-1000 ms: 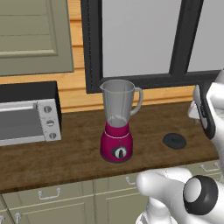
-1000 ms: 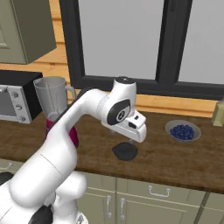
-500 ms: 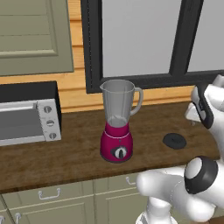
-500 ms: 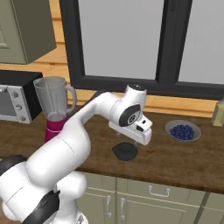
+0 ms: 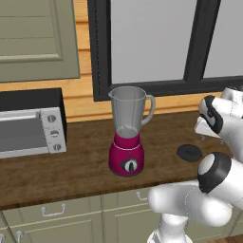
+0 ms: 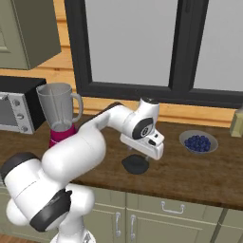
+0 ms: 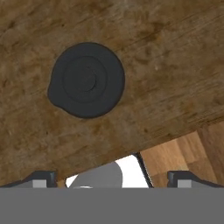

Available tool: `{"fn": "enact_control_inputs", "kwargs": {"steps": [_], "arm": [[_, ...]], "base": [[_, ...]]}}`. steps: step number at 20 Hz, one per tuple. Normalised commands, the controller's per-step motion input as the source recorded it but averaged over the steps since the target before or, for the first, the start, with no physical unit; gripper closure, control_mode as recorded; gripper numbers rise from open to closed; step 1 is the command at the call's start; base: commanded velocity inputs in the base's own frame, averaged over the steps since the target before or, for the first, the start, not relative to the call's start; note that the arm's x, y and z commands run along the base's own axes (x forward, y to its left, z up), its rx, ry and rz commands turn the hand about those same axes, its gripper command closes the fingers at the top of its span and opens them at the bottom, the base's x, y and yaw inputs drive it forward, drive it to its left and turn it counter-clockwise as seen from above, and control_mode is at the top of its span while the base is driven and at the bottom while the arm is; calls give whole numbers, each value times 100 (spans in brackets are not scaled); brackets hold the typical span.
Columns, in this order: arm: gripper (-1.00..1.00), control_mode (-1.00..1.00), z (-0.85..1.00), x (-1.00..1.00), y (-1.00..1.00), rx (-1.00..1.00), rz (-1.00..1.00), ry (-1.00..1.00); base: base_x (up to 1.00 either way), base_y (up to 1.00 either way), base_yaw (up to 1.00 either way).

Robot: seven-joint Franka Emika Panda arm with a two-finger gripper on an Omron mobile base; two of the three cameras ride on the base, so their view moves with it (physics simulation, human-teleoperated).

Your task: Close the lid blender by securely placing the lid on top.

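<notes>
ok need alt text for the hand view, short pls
A flat round black lid lies on a dark brown wooden countertop, seen from directly above. The two dark fingertips of the open gripper stand wide apart at the bottom, touching nothing, and the counter's edge runs diagonally with lighter wood floor beyond.

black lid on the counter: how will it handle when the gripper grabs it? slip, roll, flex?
The lid lies flat on the wooden counter, so it probably won't roll. It looks thin and low, leaving little edge for the fingertips; it may slide before it lifts. It seems rigid and light, with a small tab on one side, so flex is unlikely. The open gripper hovers above it.
</notes>
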Motion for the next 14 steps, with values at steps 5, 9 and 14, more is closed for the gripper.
{"fn": "enact_control_inputs", "kwargs": {"steps": [5,9,14], "arm": [[-100,-100,-42,29,1,0,0,2],[-100,-100,-48,37,7,2,0,5],[-100,-100,-32,33,1,2,0,0]], "base": [[0,0,0],[0,0,0],[0,0,0]]}}
